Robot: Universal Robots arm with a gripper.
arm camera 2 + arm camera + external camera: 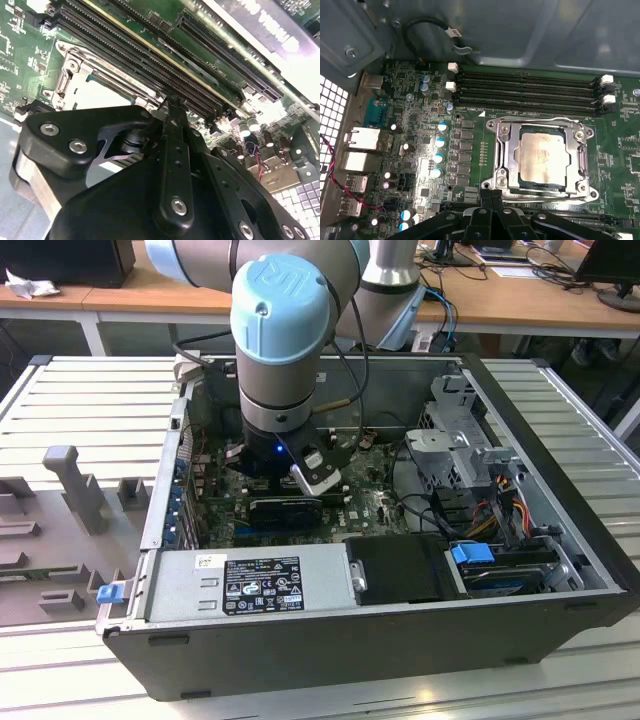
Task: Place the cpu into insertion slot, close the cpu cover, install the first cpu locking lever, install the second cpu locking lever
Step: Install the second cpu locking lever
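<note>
The cpu (543, 158) lies in the insertion slot (506, 161), with the cpu cover (540, 126) apparently down around it, though whether the levers are latched is unclear. The gripper (492, 196) hangs just beside the socket's edge, its jaws closed together and empty. A misjudged descent could scrape the memory slots (525, 90) or board.

The robot arm's pale-blue wrist joint (280, 300) points straight down, carrying the black gripper (491, 192) low beneath it, its two fingers (485, 196) pressed together side by side with nothing between their tips.
</note>
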